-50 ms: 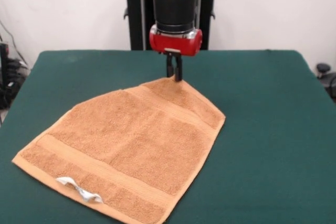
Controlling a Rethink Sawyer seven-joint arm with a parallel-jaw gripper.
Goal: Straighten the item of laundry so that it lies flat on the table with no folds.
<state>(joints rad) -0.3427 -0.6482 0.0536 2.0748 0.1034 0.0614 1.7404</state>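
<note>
Most of the orange-tan terry hand towel [128, 150] lies flat on the dark green felt worktop [273, 129], white tag [80, 189] showing. Its far corner looks pinched in the closed black claw [175, 73], so that end probably needs laying down.

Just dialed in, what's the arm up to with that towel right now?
The Sawyer arm has its pincer down at the far corner of the orange-tan towel, seemingly pinching it. The towel lies mostly spread on the green table, though its far end tapers to a point, so a fold may remain. The white tag sits near the front edge.
</note>
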